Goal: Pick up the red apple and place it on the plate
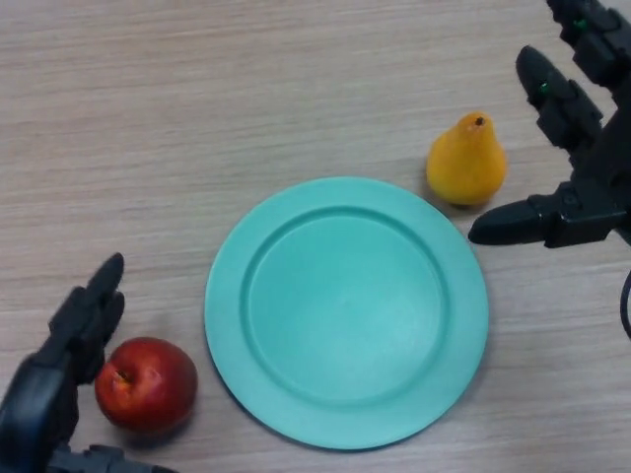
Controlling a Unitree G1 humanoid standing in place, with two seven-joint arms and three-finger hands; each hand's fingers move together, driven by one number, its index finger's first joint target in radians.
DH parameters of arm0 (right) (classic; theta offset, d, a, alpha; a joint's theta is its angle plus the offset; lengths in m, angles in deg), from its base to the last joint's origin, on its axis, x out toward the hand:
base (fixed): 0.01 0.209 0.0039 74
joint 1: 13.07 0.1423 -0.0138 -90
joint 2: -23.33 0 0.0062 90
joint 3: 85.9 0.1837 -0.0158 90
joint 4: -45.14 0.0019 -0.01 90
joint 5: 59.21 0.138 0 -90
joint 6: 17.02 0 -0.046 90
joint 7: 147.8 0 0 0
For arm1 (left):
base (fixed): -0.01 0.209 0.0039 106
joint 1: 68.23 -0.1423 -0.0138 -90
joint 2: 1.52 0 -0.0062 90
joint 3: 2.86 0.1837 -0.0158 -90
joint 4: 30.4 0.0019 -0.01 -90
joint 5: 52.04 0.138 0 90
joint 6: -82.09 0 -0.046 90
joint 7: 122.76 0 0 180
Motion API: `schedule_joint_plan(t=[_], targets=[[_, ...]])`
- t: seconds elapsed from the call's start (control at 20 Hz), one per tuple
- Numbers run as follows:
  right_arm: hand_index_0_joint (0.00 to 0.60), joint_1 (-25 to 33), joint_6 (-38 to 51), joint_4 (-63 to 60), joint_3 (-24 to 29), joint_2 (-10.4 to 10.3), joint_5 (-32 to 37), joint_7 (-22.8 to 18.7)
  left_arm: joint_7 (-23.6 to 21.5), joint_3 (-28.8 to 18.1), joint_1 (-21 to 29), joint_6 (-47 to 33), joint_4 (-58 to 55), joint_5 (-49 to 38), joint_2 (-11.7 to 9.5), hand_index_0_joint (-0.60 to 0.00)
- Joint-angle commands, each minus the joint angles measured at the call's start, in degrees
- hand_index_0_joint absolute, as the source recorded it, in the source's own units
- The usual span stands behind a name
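Head view: teal plate [346, 313] lies bare, red apple [146, 383] just beside it.

Left hand [59, 370]: cut off by the bottom-left corner; palm and wrist out of view, thumb only partly showing at the bottom edge. Its fingers lie against the red apple [146, 382], hiding a sliver of the fruit's left side; actual contact cannot be confirmed.

Right hand [577, 148]: clipped by the right and top edges, upper fingertips and wrist out of view.

Pear [466, 163]: underside hidden.
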Motion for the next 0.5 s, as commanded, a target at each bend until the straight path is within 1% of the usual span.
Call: schedule_joint_plan(t=[0.05,0.1,0.15,0.2,0.25,0.3,0.35,0.4,0.45,0.5], targets=[[0.0,1.61,7.3,3.32,4.12,2.47,3.21,0.04,-4.46,-0.71,0.24,-10.94,-0.93,1.78,-1.95,0.0],[0.0,1.57,7.34,3.36,4.47,2.74,3.36,0.15,-8.3,-0.15,0.57,-13.48,1.0,4.69,-1.89,0.0],[0.0,1.59,7.31,3.37,4.6,2.8,3.5,0.1,-10.05,-0.02,0.8,-14.83,1.9,5.9,-1.91,0.0],[0.0,1.74,7.14,3.35,4.75,3.03,3.68,-0.04,-12.61,0.19,1.4,-15.73,3.28,7.54,-2.34,-0.05],[0.0,1.74,7.13,3.34,4.76,3.06,3.69,-0.04,-12.48,0.32,1.36,-15.61,3.28,7.26,-2.4,-0.15],[0.0,1.72,7.16,3.34,4.85,3.16,3.69,0.0,-12.5,0.71,1.25,-16.01,3.63,8.09,-2.77,-0.301],[0.0,1.72,7.19,3.34,4.95,3.26,3.69,0.03,-12.61,1.04,1.12,-16.62,4.06,9.61,-3.17,-0.401],[0.0,1.73,7.09,3.33,5.24,3.55,3.79,-0.01,-13.56,1.43,1.16,-17.46,4.95,13.93,-4.12,-0.545],[0.0,1.75,7.01,3.3,5.37,3.7,3.83,-0.08,-13.97,1.59,1.24,-17.58,5.27,15.99,-4.59,-0.6],[0.0,1.53,7.14,3.25,5.35,3.81,3.48,0.08,-13.97,1.07,1.44,-17.31,4.73,14.88,-4.8,-0.6]])
